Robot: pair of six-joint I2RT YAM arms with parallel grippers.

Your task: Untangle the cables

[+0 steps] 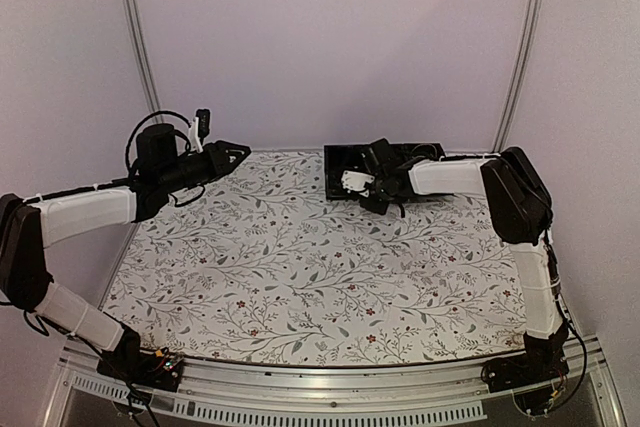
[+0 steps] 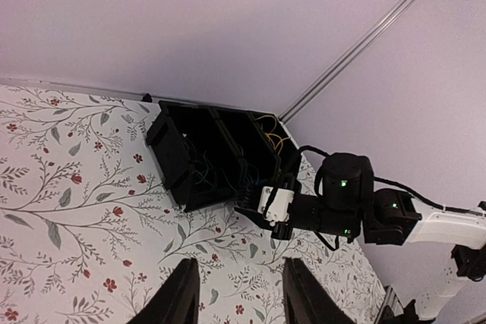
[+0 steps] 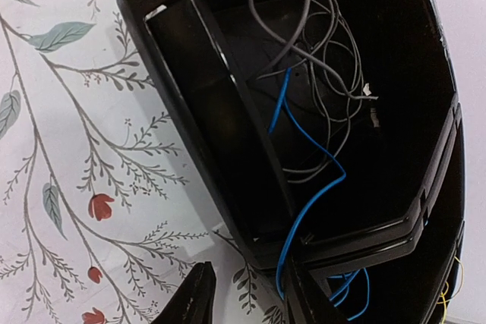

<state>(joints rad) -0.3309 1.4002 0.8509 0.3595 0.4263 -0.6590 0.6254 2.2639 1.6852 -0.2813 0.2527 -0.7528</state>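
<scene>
The cables lie in a black divided tray [image 1: 340, 162] at the table's back. In the right wrist view a grey cable bundle [image 3: 319, 58] sits in one compartment. A blue cable [image 3: 307, 195] runs from it over the tray's rim [image 3: 175, 89], and its end hangs beside my right finger [image 3: 304, 301]. More blue loops [image 3: 353, 294] and a yellow cable [image 3: 446, 294] lie in the adjoining compartment. My right gripper [image 3: 247, 278] is open at the tray's near edge [image 1: 368, 197]. My left gripper [image 1: 240, 152] is open and empty, held high at the left, far from the tray [image 2: 171, 157].
The tray's dividers and rim stand up around the cables. Metal frame posts [image 1: 135, 37] and pale walls close in the back corners. The floral tablecloth [image 1: 300, 267] spreads from the tray to the near rail [image 1: 320, 372].
</scene>
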